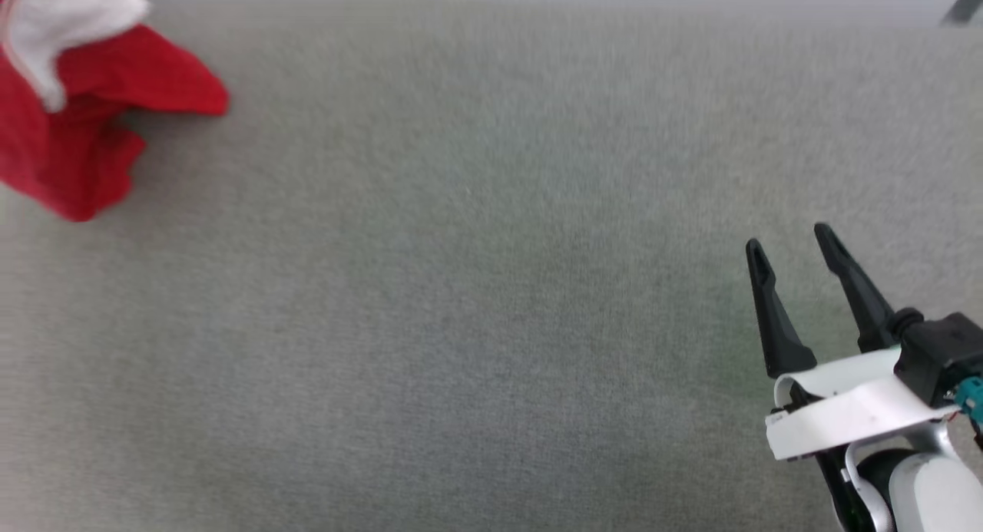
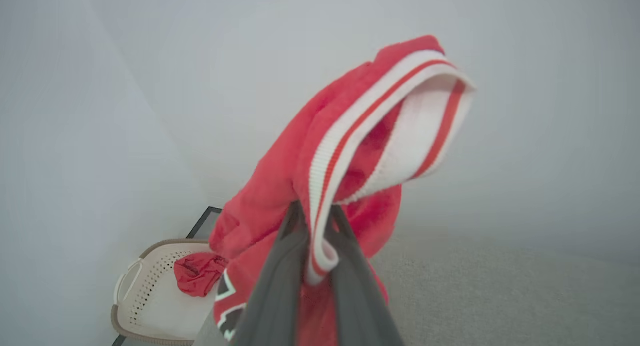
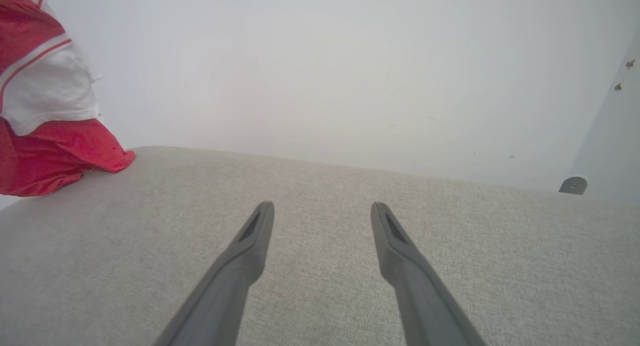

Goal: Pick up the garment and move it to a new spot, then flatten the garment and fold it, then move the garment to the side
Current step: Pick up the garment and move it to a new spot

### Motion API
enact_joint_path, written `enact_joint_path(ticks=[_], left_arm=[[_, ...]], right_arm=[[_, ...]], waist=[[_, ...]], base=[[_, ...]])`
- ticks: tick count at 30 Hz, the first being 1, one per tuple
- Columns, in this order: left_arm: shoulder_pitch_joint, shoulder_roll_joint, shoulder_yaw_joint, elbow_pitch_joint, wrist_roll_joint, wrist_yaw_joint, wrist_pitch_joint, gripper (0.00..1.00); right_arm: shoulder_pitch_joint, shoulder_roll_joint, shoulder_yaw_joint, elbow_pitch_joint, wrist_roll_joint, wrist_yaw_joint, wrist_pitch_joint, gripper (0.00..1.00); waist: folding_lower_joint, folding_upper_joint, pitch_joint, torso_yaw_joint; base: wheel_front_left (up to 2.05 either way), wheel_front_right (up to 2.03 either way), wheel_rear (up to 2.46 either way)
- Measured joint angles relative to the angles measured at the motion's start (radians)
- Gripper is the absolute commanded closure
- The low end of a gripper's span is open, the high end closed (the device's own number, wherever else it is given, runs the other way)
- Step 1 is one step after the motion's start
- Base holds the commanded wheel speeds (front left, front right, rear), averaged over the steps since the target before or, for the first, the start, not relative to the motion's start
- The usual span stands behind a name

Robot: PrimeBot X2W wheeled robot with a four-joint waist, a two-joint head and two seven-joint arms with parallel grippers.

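Note:
The garment (image 1: 84, 117), a red jersey with a white sleeve, hangs bunched at the far left of the grey cloth surface (image 1: 476, 286), its lower folds in the air above it. In the left wrist view my left gripper (image 2: 314, 213) is shut on the garment (image 2: 320, 151), pinching its red-and-white striped trim; black white-edged lettering peeks out below. The right wrist view shows the garment (image 3: 50, 111) at its left edge. My right gripper (image 1: 791, 244) stands open over the surface at the lower right, well apart from the garment, with nothing between its fingers (image 3: 257, 226).
A beige perforated basket (image 2: 145, 306) with a small red cloth lump (image 2: 197, 273) in it stands beyond the surface's edge in the left wrist view. A pale wall rises behind the surface. A grey fitting (image 3: 572, 185) sits at the far right.

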Motion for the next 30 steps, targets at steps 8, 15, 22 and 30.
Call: enact_joint_path(ticks=[8, 15, 22, 30], left_arm=[[-0.007, -0.013, -0.063, -0.048, -0.039, -0.022, 0.006, 1.00], [0.048, -0.011, -0.138, -0.206, -0.126, -0.026, 0.078, 1.00], [0.156, -0.013, -0.165, -0.429, -0.221, -0.025, 0.175, 1.00], [0.265, -0.069, -0.213, -0.745, -0.275, 0.031, 0.283, 1.00]], right_arm=[[0.056, 0.026, -0.046, 0.008, 0.001, 0.000, -0.012, 0.00], [0.100, 0.041, -0.104, 0.002, 0.000, 0.000, -0.017, 0.00], [0.139, 0.052, -0.179, -0.016, -0.009, 0.000, -0.021, 0.00], [0.149, 0.060, -0.251, -0.030, -0.018, 0.000, -0.029, 0.00]], waist=[[0.0000, 0.0001, -0.140, 0.015], [0.0000, 0.0000, -0.228, 0.011], [-0.0001, 0.0000, -0.259, -0.032], [0.0000, 0.0000, -0.253, -0.096]], base=[[0.00, 0.00, 0.00], [0.00, 0.00, 0.00], [0.00, 0.00, 0.00], [0.00, 0.00, 0.00]])
